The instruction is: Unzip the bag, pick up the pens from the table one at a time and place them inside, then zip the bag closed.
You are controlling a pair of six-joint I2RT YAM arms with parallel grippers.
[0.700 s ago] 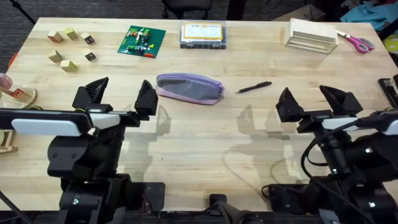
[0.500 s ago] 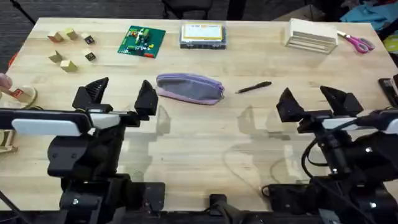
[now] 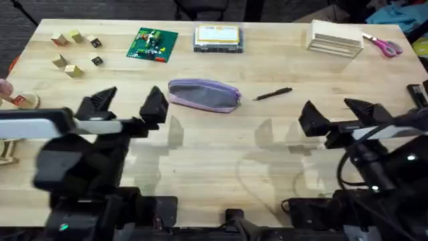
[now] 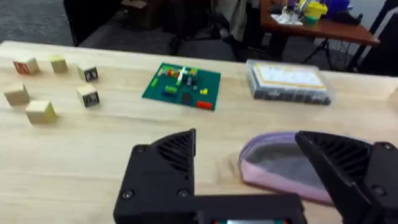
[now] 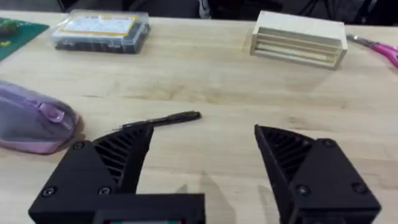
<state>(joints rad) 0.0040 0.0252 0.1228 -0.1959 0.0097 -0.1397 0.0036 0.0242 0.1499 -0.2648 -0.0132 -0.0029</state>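
The lavender bag (image 3: 204, 94) lies zipped on the table (image 3: 221, 161), just behind centre; the left wrist view shows the bag (image 4: 280, 163) and the right wrist view its end with the zipper pull (image 5: 34, 124). A slim black pen (image 3: 272, 94) rests to its right, seen too as the pen (image 5: 163, 120). My left gripper (image 3: 127, 108) hovers open, left of and nearer than the bag, holding nothing. My right gripper (image 3: 338, 115) stands open, right of and nearer than the pen, empty.
Along the far edge sit wooden blocks (image 3: 73, 50), a green board (image 3: 152, 43), a clear parts box (image 3: 217, 37), a pale wooden rack (image 3: 334, 37) and pink-handled scissors (image 3: 383, 45). A fingertip (image 3: 5, 87) shows at the left edge.
Both arms have shifted slightly: the left arm body has moved leftward and blurred, the right gripper has dropped a little nearer the front. Bag and pen have not moved.
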